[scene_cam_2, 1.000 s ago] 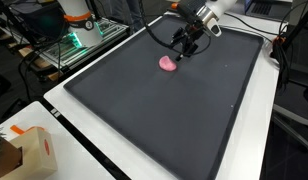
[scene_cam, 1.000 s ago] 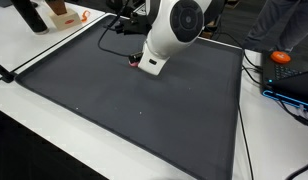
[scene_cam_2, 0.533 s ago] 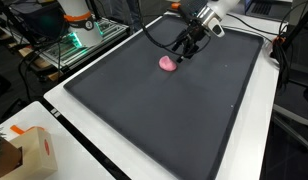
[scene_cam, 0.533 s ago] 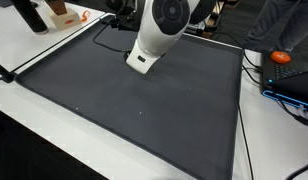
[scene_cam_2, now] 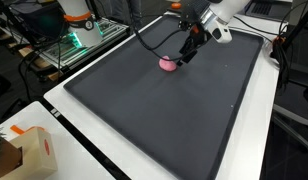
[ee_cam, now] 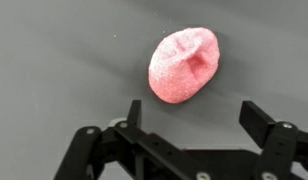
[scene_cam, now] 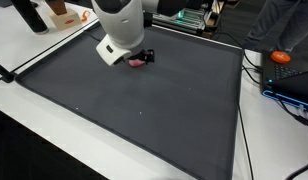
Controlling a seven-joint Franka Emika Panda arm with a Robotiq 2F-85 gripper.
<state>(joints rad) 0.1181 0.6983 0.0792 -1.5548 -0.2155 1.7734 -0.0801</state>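
A pink, sugary-looking lump (ee_cam: 184, 66) lies on the dark grey mat (ee_cam: 54, 60). In the wrist view my gripper (ee_cam: 194, 112) is open, its two black fingers spread wide just below the lump and not touching it. In an exterior view the gripper (scene_cam_2: 187, 55) hangs right beside the pink lump (scene_cam_2: 168, 64) near the mat's far side. In an exterior view the white arm hides most of the gripper, and the pink lump (scene_cam: 137, 61) peeks out beside it.
The mat (scene_cam: 144, 110) covers a white table. A cardboard box (scene_cam_2: 24, 150) stands at the near corner. An orange item (scene_cam: 282, 57) and cables lie off the mat's edge. A dark bottle stands at a far corner.
The arm has shifted a little beside the pink lump, and the gripper still sits right by it. The lump has not moved.
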